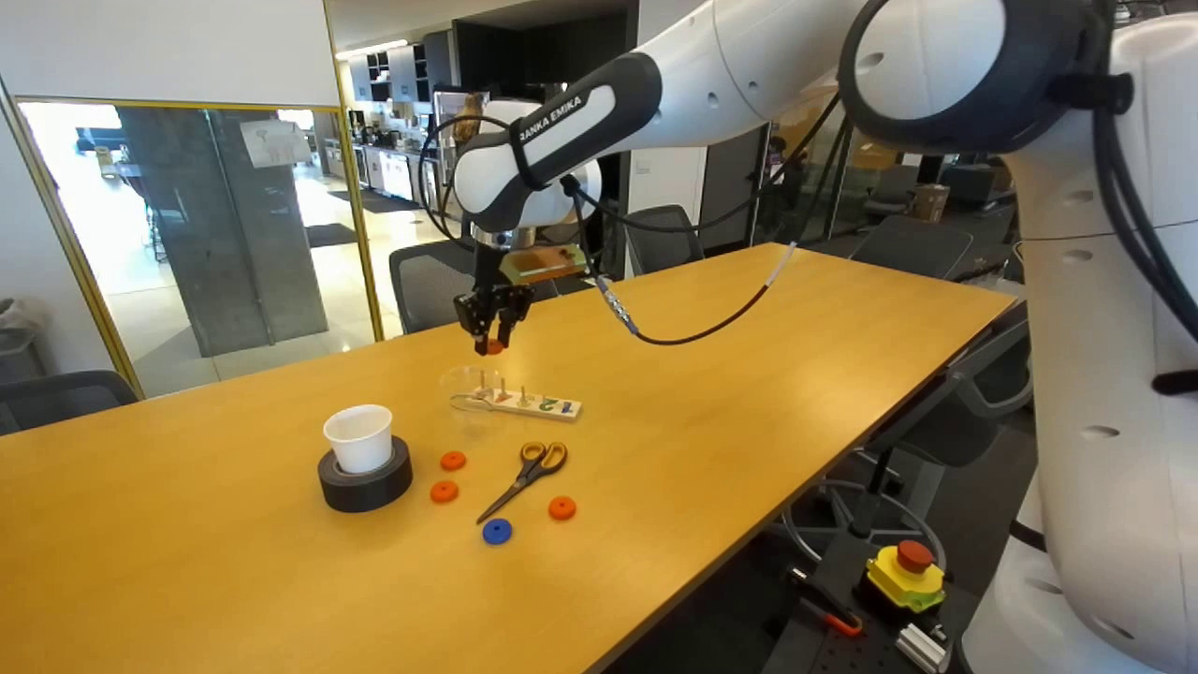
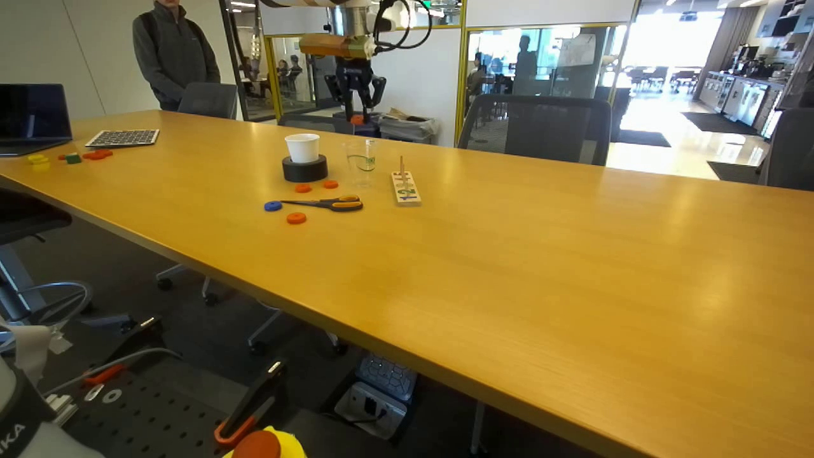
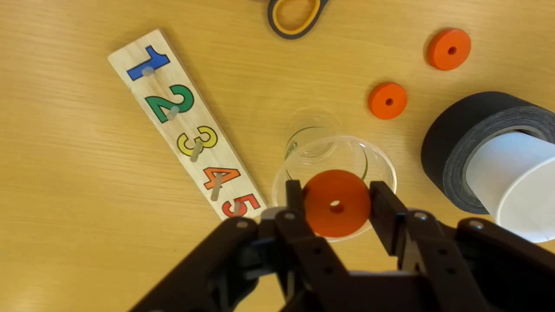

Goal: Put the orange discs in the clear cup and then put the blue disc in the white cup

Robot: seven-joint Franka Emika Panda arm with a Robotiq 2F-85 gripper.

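My gripper [image 3: 336, 195] is shut on an orange disc [image 3: 336, 216], one finger on each side. It holds the disc above the clear cup [image 3: 383, 167], whose rim shows below and around it. In an exterior view the gripper [image 1: 493, 342] is high over the clear cup [image 1: 468, 398], apart from it. The clear cup looks empty. Three orange discs [image 1: 453, 460] [image 1: 445, 491] [image 1: 562, 508] lie on the table. The blue disc [image 1: 497, 532] lies by the scissor tips; the wrist view does not show it. The white cup [image 1: 359, 438] stands in a black ring [image 1: 367, 491].
A numbered peg board [image 3: 186, 125] lies close beside the clear cup. Scissors [image 1: 532, 473] lie among the discs. In an exterior view, a laptop [image 2: 33, 117], a keypad-like board [image 2: 124, 138] and several coloured pieces [image 2: 73, 158] lie at the table's far left.
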